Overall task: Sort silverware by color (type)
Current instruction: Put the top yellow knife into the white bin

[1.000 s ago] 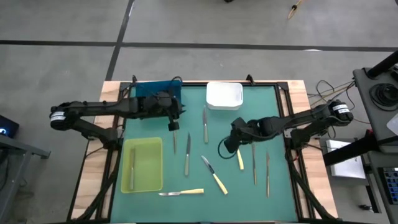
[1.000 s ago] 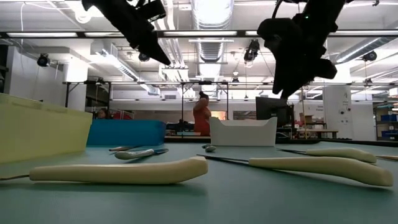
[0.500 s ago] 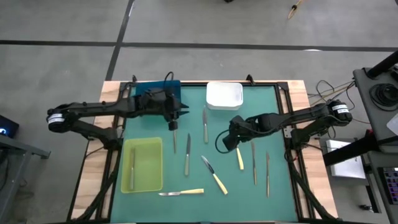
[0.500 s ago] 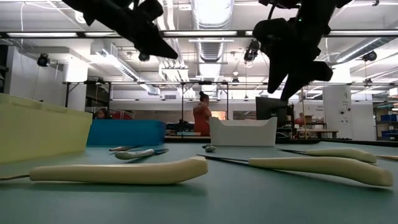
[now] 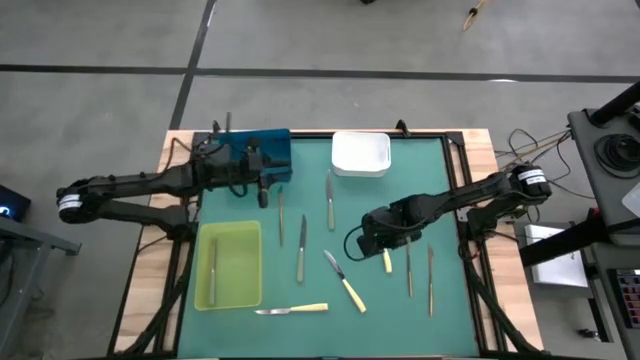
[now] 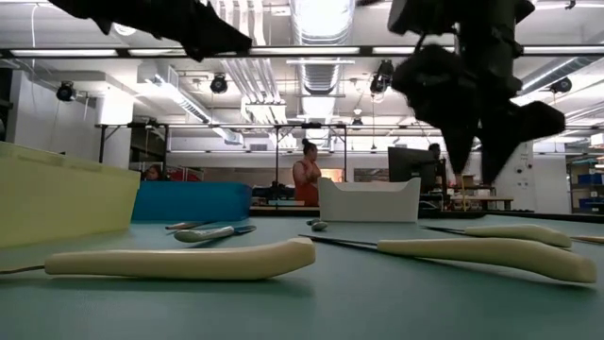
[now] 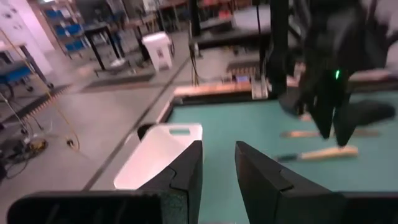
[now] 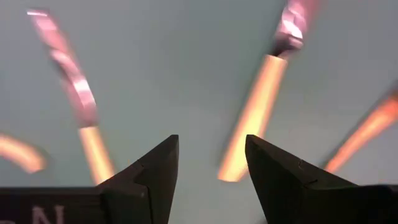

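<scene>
Above the yellow-handled knife (image 5: 386,261), right claw (image 5: 366,240) lower, wider open

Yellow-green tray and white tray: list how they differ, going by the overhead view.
The yellow-green tray is longer and lies at the table's left side; the white tray is smaller and sits at the far edge. The yellow-green tray holds one utensil; the white tray appears empty. Both are rectangular and rest on the green mat.

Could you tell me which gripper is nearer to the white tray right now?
Left. The left gripper hovers beside the blue tray, fairly close to the white tray. The right gripper hangs farther away, over the knives mid-table.
</scene>
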Controlling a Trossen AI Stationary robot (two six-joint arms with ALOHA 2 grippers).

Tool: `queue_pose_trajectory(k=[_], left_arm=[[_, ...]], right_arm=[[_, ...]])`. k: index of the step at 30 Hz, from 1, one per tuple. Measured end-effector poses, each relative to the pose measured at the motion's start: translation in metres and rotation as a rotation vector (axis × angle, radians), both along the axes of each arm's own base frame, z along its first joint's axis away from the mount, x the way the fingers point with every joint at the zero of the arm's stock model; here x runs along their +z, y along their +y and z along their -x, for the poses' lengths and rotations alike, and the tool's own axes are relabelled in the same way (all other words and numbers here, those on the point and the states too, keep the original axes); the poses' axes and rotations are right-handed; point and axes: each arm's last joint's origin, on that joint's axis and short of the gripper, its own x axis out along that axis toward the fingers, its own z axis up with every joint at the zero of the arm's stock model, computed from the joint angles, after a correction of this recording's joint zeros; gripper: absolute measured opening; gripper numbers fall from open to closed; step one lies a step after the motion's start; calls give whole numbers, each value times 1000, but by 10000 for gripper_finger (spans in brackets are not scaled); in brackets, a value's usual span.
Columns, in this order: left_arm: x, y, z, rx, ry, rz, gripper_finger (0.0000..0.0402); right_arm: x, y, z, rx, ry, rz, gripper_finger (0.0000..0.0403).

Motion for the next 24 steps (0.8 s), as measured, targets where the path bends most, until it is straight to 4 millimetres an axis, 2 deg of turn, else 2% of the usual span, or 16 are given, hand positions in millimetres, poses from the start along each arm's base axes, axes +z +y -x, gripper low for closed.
queue_pose_trajectory(k=[5, 13, 19, 24], left_arm=[[14, -6, 18, -2, -52, 24, 77], [19, -12, 39, -3, -59, 25, 77], [20, -12, 42, -3, -56, 26, 77], [18, -12, 40, -2, -44, 29, 77]], right_arm=[[-15, -1, -1, -19, 101, 15, 176], [-35, -1, -7, -2, 168, 50, 176], [-49, -2, -10, 21, 203, 68, 173], [-55, -2, -13, 31, 216, 69, 151]])
